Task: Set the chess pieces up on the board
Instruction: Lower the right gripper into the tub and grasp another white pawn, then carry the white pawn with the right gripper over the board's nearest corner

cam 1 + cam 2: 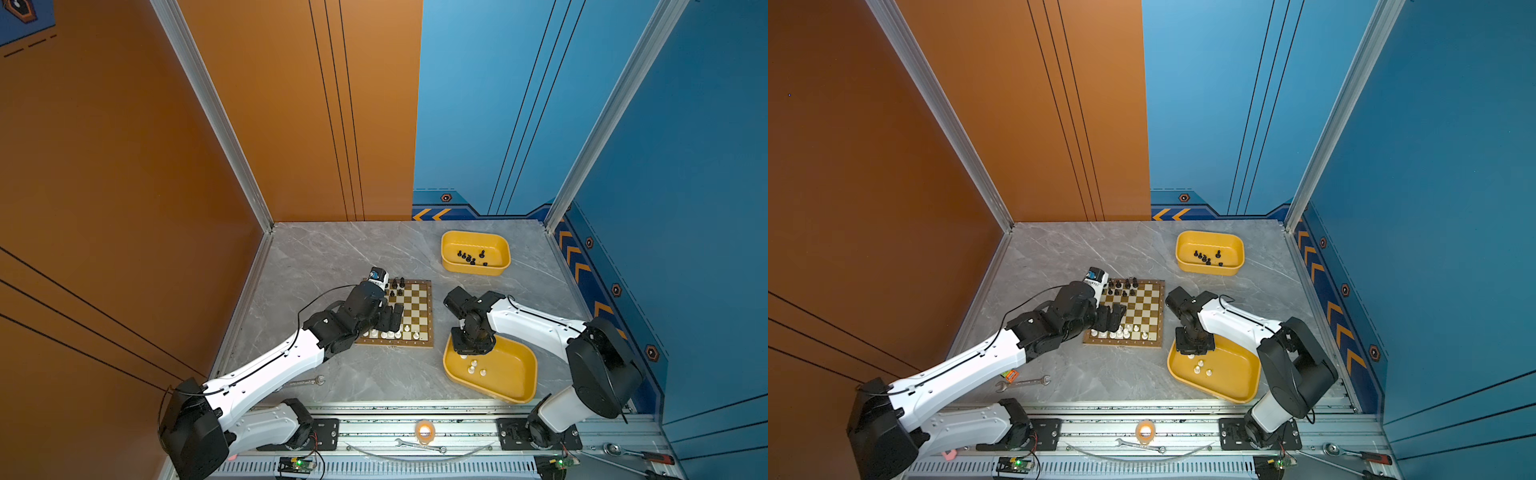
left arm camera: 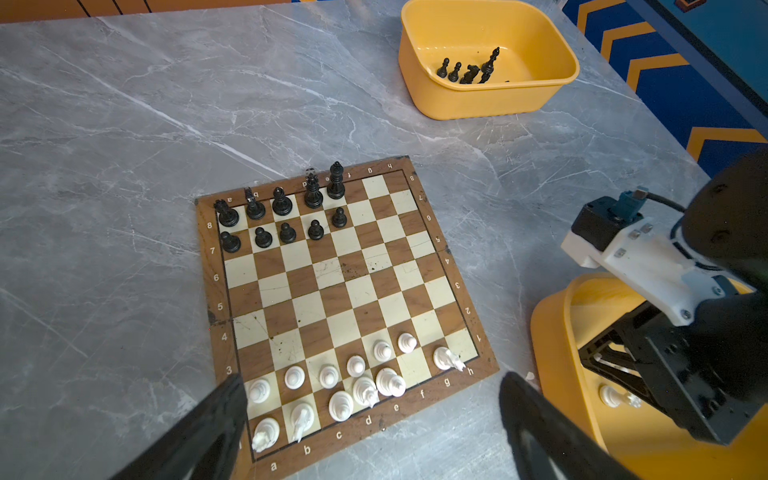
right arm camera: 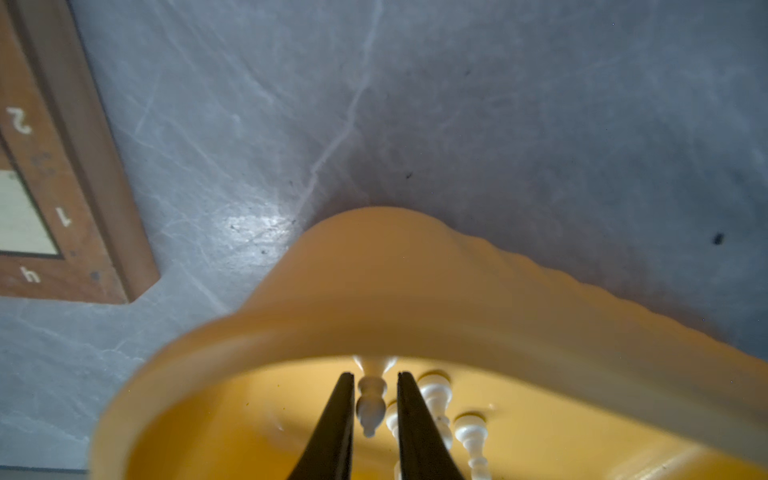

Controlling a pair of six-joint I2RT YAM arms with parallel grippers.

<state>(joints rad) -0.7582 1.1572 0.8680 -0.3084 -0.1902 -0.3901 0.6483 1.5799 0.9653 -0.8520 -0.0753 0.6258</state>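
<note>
The left gripper [image 2: 372,377] hangs over the board [image 2: 216,291], jaws wide, empty; the right gripper [image 3: 372,378] is in a yellow tray [image 3: 415,291]. Its jaws pinch a white piece [image 3: 371,405].

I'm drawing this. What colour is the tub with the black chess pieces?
The tub is yellow, clearest in the left wrist view.

Board [image 2: 345,286] is showing varnished wood, its squares scuffed and speckled with marks. Black chess pieces [image 2: 282,203] are reading glossy, catching highlights; cream-white chess pieces [image 2: 356,365] are looking smooth and satin, like plastic. Far yellow tray [image 2: 490,99] and near yellow tray [image 3: 415,291] are presenting smooth moulded plastic with a soft sheen. Tabletop [image 2: 124,145] is appearing as polished grey marble-pattern stone. Left arm's shell [image 1: 274,374] is looking like glossy white plastic. Front rail [image 1: 457,432] is showing brushed aluminium; spanner [image 1: 1022,383] is showing bare metal.
</note>
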